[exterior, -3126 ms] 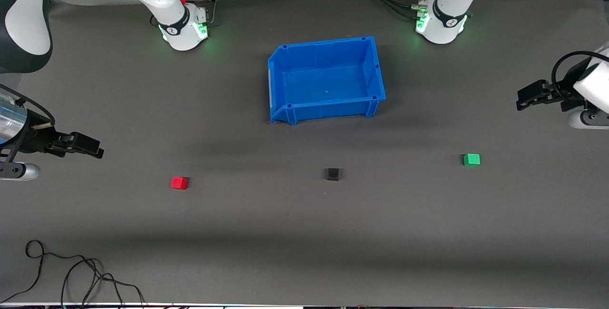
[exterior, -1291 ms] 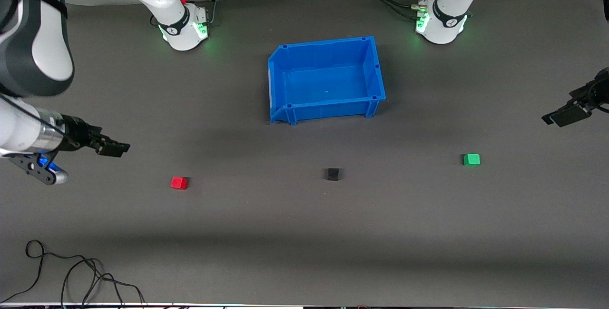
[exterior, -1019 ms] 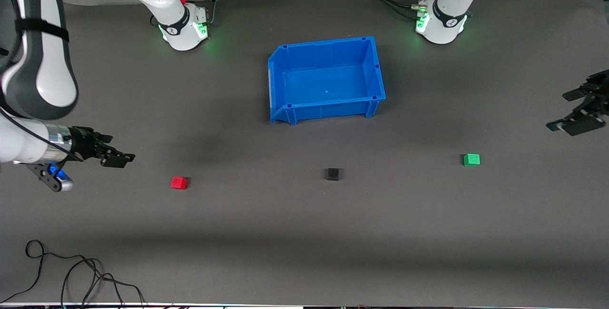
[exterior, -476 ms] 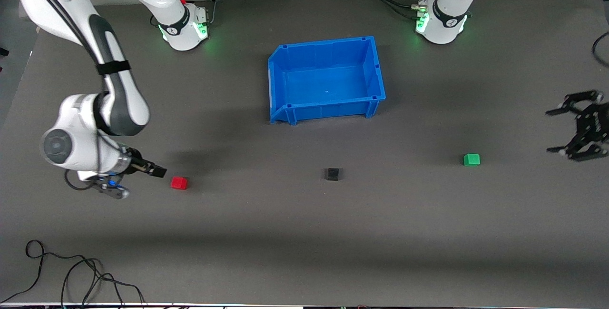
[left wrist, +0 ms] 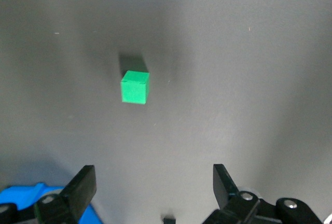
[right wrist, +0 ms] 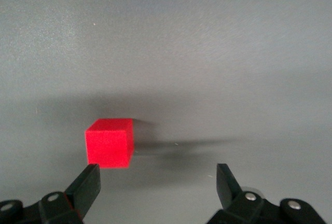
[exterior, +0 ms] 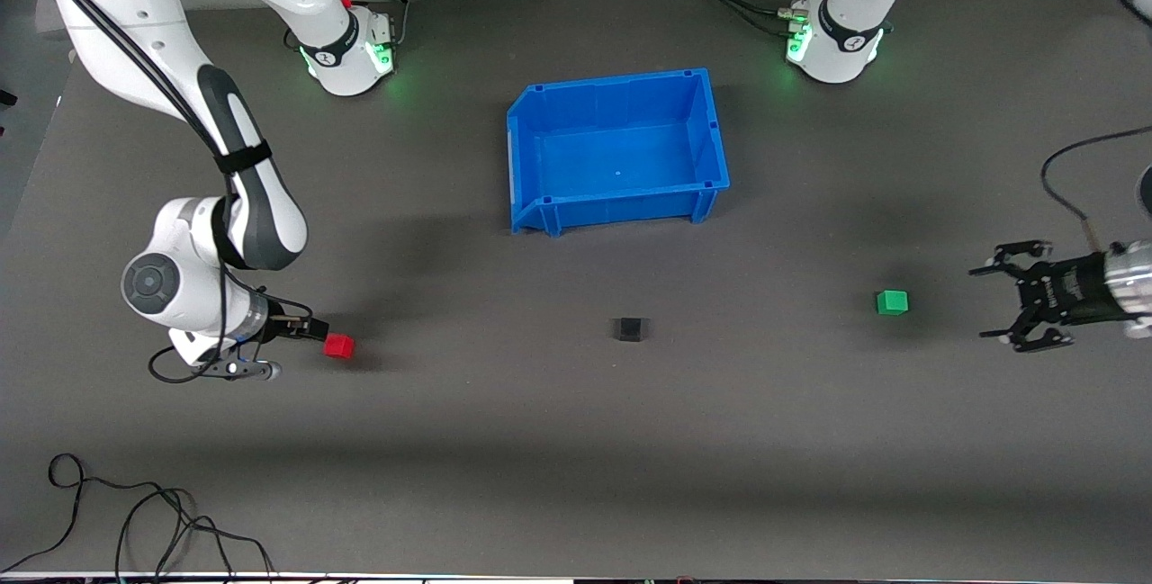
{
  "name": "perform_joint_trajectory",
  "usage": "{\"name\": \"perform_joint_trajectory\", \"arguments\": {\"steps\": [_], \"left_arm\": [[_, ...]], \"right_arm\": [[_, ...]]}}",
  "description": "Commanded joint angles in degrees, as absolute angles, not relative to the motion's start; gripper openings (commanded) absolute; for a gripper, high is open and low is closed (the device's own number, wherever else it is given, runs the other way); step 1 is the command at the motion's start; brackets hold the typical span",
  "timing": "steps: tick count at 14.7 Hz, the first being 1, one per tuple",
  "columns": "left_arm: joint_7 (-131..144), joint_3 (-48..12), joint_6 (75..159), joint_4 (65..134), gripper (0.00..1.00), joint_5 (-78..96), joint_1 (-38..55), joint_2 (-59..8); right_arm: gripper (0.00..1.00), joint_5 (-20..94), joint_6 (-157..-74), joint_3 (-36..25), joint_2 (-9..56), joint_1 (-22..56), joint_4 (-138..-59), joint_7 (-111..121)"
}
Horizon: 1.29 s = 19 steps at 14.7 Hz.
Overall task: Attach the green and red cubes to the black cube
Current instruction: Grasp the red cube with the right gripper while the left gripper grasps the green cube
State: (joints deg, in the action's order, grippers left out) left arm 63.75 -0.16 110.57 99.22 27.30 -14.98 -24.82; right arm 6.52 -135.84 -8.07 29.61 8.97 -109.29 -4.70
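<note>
Nearest the front camera, a loose black cable point(exterior: 135, 521) lies coiled on the table point(exterior: 576, 440) toward the right arm's end.

The red cube point(exterior: 339, 346) sits on the table toward the right arm's end. The right gripper point(exterior: 310, 329) is coming down toward the red cube; whether it touches cannot be told. In the right wrist view the jaws stand wide, and the red cube point(right wrist: 109, 142) lies close ahead of one finger point(right wrist: 85, 186), not between the two.

The black cube point(exterior: 630, 328) rests alone near the middle of the table, slightly farther from the front camera than the red cube, well apart from both coloured cubes.

The green cube point(exterior: 892, 301) sits toward the left arm's end, a little farther again. The left gripper point(exterior: 1012, 305) is near it, clear of contact, jaws wide. In the left wrist view the green cube point(left wrist: 135, 87) lies well ahead of the fingers point(left wrist: 82, 186).

The blue bin point(exterior: 540, 206) stands farthest, midway between the two arm bases, open side up, nothing visible inside.
</note>
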Motion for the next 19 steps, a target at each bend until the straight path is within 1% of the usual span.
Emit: {"name": "perform_joint_trajectory", "arguments": {"steps": [1,3,6,8,10,12,13,16,18,19], "left_arm": [[55.68,-0.35,115.38,104.39,1.00,32.50,-15.47,-24.70],[49.60,-0.26,117.59,107.30,1.00,36.11,-16.87,-25.66],[42.03,-0.26,120.40,111.00,1.00,40.32,-17.93,-26.98],[38.77,-0.26,122.77,113.19,1.00,42.35,-18.02,-27.68],[35.52,-0.26,125.06,115.04,1.00,44.81,-17.93,-28.39],[32.88,-0.26,126.12,115.75,1.00,47.10,-17.93,-29.26],[32.00,-0.26,126.30,116.10,1.00,47.63,-17.93,-29.79],[31.64,-0.35,127.53,116.63,1.00,48.16,-17.67,-30.06],[31.55,-0.35,127.79,116.89,1.00,49.73,-17.23,-30.50],[31.55,-0.35,128.66,117.07,1.00,50.18,-16.97,-30.50]], "right_arm": [[0.99,14.83,-136.32,-8.26,32.25,9.58,-107.32,-3.43],[0.99,17.48,-136.32,-8.17,33.04,9.58,-106.27,-5.87],[0.98,17.32,-136.49,-8.17,36.20,9.67,-103.89,-6.59],[0.98,17.40,-136.49,-8.17,36.82,9.75,-102.40,-6.68],[0.98,17.31,-136.49,-8.00,39.01,9.76,-100.29,-7.64],[0.96,17.05,-136.58,-8.00,39.55,10.37,-100.20,-7.56],[0.90,16.70,-136.58,-8.09,39.55,10.46,-100.20,-7.47],[0.79,16.70,-136.58,-8.09,39.55,10.46,-100.20,-7.56],[0.64,16.70,-136.50,-8.09,39.55,10.46,-100.20,-7.56],[0.60,16.70,-136.49,-8.09,39.46,10.46,-100.20,-7.65]]}}
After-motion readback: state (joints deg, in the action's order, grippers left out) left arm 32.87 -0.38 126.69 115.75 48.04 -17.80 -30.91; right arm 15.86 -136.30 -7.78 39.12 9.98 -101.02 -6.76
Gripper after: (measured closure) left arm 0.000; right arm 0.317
